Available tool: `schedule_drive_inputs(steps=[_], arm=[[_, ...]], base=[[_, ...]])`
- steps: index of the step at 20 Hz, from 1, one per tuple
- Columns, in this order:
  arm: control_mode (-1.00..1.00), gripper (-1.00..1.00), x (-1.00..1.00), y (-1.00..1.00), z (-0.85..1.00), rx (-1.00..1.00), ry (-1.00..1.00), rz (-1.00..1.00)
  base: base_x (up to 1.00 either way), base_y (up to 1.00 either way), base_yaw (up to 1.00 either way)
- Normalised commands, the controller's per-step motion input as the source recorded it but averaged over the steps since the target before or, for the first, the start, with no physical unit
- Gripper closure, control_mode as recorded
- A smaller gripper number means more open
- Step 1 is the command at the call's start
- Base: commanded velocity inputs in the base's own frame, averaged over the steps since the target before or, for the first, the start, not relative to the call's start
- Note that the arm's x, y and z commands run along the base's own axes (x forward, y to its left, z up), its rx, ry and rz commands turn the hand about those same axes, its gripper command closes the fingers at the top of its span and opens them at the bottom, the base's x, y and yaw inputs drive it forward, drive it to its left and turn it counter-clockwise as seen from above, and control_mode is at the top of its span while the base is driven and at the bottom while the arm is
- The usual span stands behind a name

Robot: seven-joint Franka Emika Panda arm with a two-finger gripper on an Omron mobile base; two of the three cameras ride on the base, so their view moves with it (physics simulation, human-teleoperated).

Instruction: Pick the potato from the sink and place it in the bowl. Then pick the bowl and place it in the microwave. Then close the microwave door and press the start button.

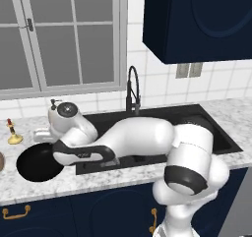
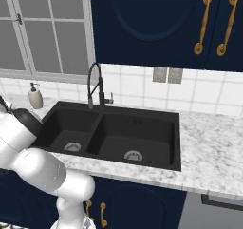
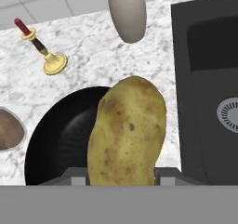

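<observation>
Potato [image 3: 128,132] out of the sink [image 2: 118,135], riding between your gripper's [image 3: 122,176] half-closed jaws | you're hanging it over the bowl's [image 3: 60,139] near rim, seemingly not yet released | microwave loading, door, start button all still waiting.

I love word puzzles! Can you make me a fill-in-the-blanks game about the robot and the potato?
1. The gripper is shut on the ____.
2. The potato hangs above the black ____.
3. The bowl sits on the counter, beside the ____.
4. The little candlestick has a ____ candle.

Missing words: potato, bowl, sink, red
</observation>
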Motion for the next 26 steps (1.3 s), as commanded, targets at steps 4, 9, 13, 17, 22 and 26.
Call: schedule_drive_inputs(steps=[4,9,13,17,22,26], arm=[[-1.00,1.00,0.00,0.17,-0.37,-0.06,0.00,0.00],[-1.00,1.00,0.00,0.18,-0.39,-0.05,0.07,0.00],[-1.00,1.00,0.00,0.29,-0.30,-0.05,0.04,0.00],[-1.00,1.00,0.03,0.23,-0.17,-0.04,0.00,0.00],[-1.00,1.00,0.14,0.18,-0.10,-0.03,0.01,0.00],[-1.00,1.00,0.11,0.17,-0.21,-0.04,0.01,0.00]], base=[[0.00,0.00,0.00],[0.00,0.00,0.00],[0.00,0.00,0.00],[0.00,0.00,0.00],[0.00,0.00,0.00],[0.00,0.00,0.00]])
